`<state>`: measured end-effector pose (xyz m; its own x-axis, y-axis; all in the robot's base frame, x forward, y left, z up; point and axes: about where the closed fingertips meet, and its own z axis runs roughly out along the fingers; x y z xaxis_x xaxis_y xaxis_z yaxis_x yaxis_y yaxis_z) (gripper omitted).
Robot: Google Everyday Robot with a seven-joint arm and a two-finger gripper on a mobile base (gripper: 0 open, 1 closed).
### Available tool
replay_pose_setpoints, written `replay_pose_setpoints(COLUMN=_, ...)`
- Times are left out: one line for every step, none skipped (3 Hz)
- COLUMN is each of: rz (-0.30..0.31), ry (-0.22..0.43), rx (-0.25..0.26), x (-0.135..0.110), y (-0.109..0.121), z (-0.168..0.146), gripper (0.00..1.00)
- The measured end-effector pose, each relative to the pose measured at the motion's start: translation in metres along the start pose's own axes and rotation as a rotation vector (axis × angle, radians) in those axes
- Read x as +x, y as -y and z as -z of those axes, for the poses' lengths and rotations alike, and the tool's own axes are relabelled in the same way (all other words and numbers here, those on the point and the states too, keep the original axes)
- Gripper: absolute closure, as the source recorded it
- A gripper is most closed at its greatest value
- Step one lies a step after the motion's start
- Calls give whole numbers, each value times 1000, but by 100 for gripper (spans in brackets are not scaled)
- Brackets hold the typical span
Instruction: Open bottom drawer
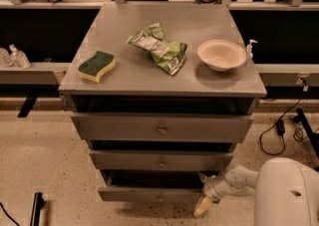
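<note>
Arm: one white arm (pixel 240 177) reaches from the rounded white robot body (pixel 286 195) at the near right; it runs low and leftward, just above the floor (pixel 45 165), toward the foot of the cabinet
Gripper: one gripper (pixel 203 191) at the right end of the bottom drawer's front, pointing left; it is spread open, with one tip up and the yellowish fingertip (pixel 202 207) down and nearer the floor; whether either tip touches the front cannot be told
Bottom drawer: the bottom drawer (pixel 149 194) is the lowest of the stack, just above the floor; it is pulled a little way out, with a dark gap showing over its flat grey front; its knob (pixel 160 198) sits at the centre, well left of the gripper
Drawers counted: three grey ones; the top drawer (pixel 124 128) is widest, the middle drawer (pixel 129 161) lies between; each has one small round knob and a dark gap above it
Cabinet top: the grey cabinet top (pixel 129 78) carries three things, one of each; a green and yellow sponge (pixel 96 65) near the left edge; a crumpled green bag (pixel 159 48) in the middle; a pale bowl (pixel 221 54) on the right, upright and apart from the bag
</note>
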<state>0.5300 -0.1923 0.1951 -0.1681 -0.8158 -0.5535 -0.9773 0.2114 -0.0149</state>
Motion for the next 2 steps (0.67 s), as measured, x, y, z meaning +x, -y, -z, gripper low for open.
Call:
replay_pose_setpoints(rz=-10, ry=6, rx=-26, x=0, y=-1, z=-6, gripper=0)
replay_pose_setpoints(rz=-14, ry=20, rx=-81, x=-2, y=-10, z=-20, gripper=7)
